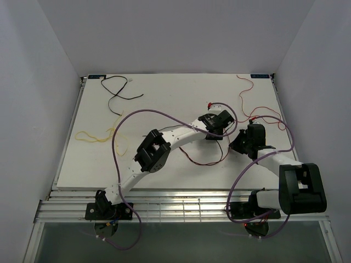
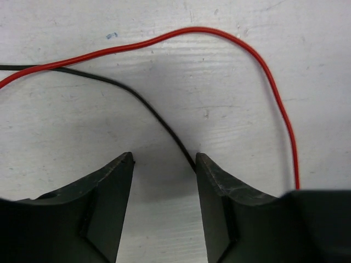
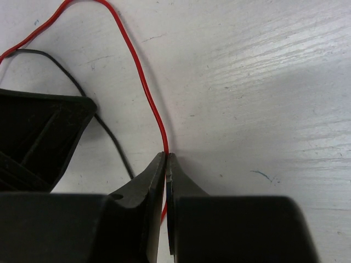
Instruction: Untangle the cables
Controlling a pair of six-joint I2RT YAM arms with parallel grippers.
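Note:
My right gripper [image 3: 166, 155] is shut on the thin red cable [image 3: 145, 93], which loops away from the tips over the white table. In the top view it [image 1: 253, 124] sits mid-right, with the red cable [image 1: 245, 94] trailing to the far right. My left gripper [image 2: 164, 159] is open and empty just above the table. A dark thin cable [image 2: 148, 104] runs up to its right fingertip [image 2: 204, 162]. The red cable [image 2: 219, 34] arcs beyond it. In the top view the left gripper [image 1: 219, 126] is close to the left of the right one, over a dark red-brown cable [image 1: 205, 163].
A black cable [image 1: 118, 90] lies at the far left of the table [image 1: 164, 93]. A yellow cable [image 1: 96, 135] lies at the left edge. The left gripper's body [image 3: 38, 131] shows close beside the right jaws. Thick purple cables run along both arms.

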